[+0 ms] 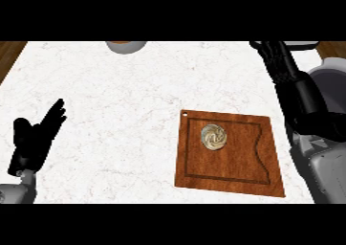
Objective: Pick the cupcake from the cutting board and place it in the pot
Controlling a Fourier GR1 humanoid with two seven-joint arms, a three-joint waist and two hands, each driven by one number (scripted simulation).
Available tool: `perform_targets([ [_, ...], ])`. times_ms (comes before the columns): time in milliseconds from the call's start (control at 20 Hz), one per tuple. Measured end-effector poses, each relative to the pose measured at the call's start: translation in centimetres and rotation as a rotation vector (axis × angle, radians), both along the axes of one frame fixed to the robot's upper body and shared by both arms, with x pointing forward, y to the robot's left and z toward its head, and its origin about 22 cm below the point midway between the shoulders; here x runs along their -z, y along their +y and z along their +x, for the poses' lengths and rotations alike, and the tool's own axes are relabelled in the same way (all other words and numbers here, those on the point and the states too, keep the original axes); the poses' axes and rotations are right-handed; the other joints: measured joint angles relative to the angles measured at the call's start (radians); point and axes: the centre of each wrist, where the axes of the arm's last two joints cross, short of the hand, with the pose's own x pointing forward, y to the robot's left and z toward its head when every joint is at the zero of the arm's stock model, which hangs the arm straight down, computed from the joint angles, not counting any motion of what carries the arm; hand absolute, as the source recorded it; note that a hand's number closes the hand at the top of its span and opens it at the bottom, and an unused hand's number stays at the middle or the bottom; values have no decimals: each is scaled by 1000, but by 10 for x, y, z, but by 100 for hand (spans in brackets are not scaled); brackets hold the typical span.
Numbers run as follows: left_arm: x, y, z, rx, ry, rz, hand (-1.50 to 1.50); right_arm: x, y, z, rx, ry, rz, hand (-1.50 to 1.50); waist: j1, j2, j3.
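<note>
The cupcake point(213, 136), seen from above as a pale swirl of frosting, sits on the upper left part of the brown wooden cutting board point(232, 177). The pot point(125, 46) shows as a large grey vessel at the view's right edge, partly hidden by my right arm. My right hand point(276, 56) is raised over the far right of the counter, beyond the board and apart from the cupcake, fingers stretched out and holding nothing. My left hand point(36, 136) rests open at the left, fingers up.
The white marble counter point(119, 105) spans the view, with dark wood floor past its left and right far corners. A grey rounded object point(303, 44) shows at the counter's far edge. My right forearm point(331, 167) runs along the board's right side.
</note>
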Motion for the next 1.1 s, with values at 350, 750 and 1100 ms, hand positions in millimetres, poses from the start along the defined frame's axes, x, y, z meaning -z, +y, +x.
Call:
perform_targets([
  [350,-43,-23,26,-13,-245,-72,0,26,-52,31,-7,9,-134,150,34,9,-2],
  [750,-64,-40,33,-23,-334,-168,0,113,-91,34,59,-66,-204,-150,39,13,4],
  [1100,-64,-41,27,-48,-345,-179,0,88,-95,48,-104,-85,-301,-150,15,2,2],
])
